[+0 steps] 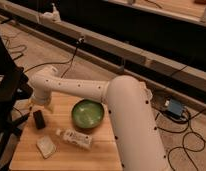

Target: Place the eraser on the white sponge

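Arm [121, 115], white and bulky, takes up the most room: it rises to the right of the green bowl [88, 113], bends behind it and reaches far to the bowl's left. Under it lies the wooden desk [96, 160], with the bowl near its back middle. Just in front of the bowl's near rim, a white bottle [76, 138] lies on its side. The pincer [46, 106] hangs at the arm's end, left of the bowl and low over the desk; it is spread. The white sponge [46, 146] lies flat to the bowl's front left, past the bottle's cap. The eraser [39, 119] rests on the desk, about as far left of the bowl as the pincer. It sits just beside the pincer and slightly in front of it, apart from the sponge.
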